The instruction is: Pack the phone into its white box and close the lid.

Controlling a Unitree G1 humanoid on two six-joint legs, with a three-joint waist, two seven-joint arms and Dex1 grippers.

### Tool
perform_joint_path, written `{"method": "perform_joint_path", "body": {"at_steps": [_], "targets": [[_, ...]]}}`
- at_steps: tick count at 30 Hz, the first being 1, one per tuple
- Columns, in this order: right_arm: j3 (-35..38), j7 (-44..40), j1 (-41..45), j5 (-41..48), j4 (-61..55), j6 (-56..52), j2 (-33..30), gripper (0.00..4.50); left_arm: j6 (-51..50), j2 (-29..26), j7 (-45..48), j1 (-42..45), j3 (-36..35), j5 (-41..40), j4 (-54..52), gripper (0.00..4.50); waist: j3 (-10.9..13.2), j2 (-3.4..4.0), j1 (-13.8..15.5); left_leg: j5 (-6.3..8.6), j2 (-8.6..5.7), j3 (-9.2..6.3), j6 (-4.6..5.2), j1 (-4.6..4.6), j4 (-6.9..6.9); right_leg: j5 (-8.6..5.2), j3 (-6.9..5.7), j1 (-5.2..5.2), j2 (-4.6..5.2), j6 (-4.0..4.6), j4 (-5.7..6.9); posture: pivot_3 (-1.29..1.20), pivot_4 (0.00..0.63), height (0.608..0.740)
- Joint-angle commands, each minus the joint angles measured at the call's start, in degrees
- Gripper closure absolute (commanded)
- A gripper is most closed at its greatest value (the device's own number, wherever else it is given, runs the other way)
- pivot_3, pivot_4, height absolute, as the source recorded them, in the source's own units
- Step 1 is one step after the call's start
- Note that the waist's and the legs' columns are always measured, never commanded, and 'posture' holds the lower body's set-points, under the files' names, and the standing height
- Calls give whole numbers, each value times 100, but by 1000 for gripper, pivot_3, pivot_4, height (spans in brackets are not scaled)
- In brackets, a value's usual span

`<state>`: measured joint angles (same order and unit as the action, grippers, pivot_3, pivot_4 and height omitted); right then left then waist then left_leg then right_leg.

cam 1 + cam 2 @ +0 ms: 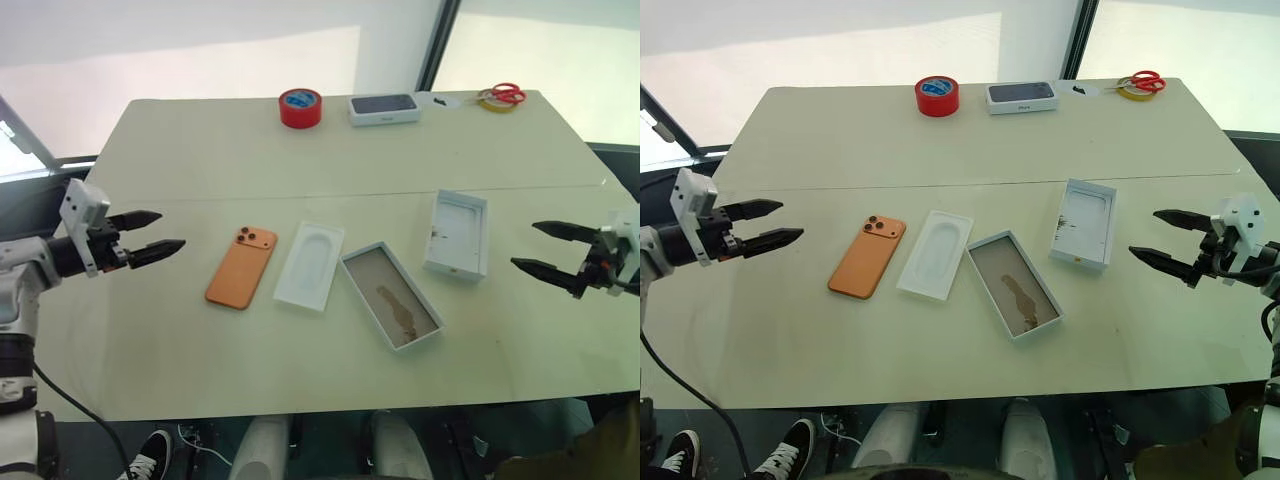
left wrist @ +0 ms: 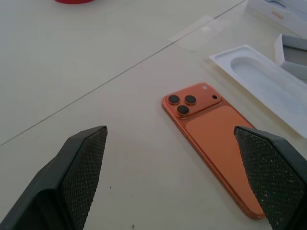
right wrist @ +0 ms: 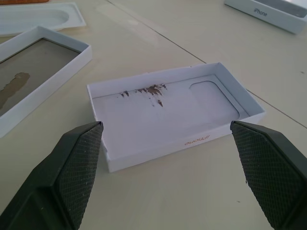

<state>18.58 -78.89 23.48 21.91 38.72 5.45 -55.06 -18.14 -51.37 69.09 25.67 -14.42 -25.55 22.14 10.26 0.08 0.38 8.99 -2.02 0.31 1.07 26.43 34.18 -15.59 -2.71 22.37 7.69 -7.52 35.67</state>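
The phone [image 1: 241, 267] lies flat on the bench [image 1: 200, 160], orange back up, with its lens cluster at the far end. It is judged rigid, dense for its size and smooth-edged, so slipping is likely under a light pinch; because it lies so low against the bench, a hold across the two long edges near the middle seems best, with one edge perhaps needing to be tipped up first. The glass face is turned down, so it should be set down gently rather than dropped.

Just beside it, apart by a narrow gap, lies a thin white insert [image 1: 309, 265]. Next comes the white box [image 1: 391, 296], open side up and angled, its tan floor bare. The lid [image 1: 457, 233] lies just beyond that, inside up; both are taken to be light, thin card, easily dented, and best held by opposite walls.

The left claw [image 1: 149, 233] hovers off the bench near the phone, spread wide and empty. The right claw [image 1: 545, 248] hangs near the lid, likewise wide apart and holding nothing.

At the far edge are a red tape roll [image 1: 300, 107], a dark-topped box [image 1: 384, 108] and scissors [image 1: 506, 95].
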Motion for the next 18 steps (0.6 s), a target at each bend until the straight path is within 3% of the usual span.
{"method": "perform_joint_path", "body": {"at_steps": [1, 18], "targets": [[84, 35, 150, -28, 108, 159, -104, 64, 208, -2, -105, 187, -179, -35, -121, 64, 0, 0, 4, 0, 0, 0, 0, 0, 1, 0, 0, 0, 0, 0, 1, 0, 150, 740], [26, 79, 295, -165, 301, 443, -5, 64, 712, 197, -460, -238, -110, 209, -313, 64, 0, -1, -8, -13, 2, 6, -17, -6, 4, 0, 3, 8, 0, 0, 42, 0, 150, 740]]}}
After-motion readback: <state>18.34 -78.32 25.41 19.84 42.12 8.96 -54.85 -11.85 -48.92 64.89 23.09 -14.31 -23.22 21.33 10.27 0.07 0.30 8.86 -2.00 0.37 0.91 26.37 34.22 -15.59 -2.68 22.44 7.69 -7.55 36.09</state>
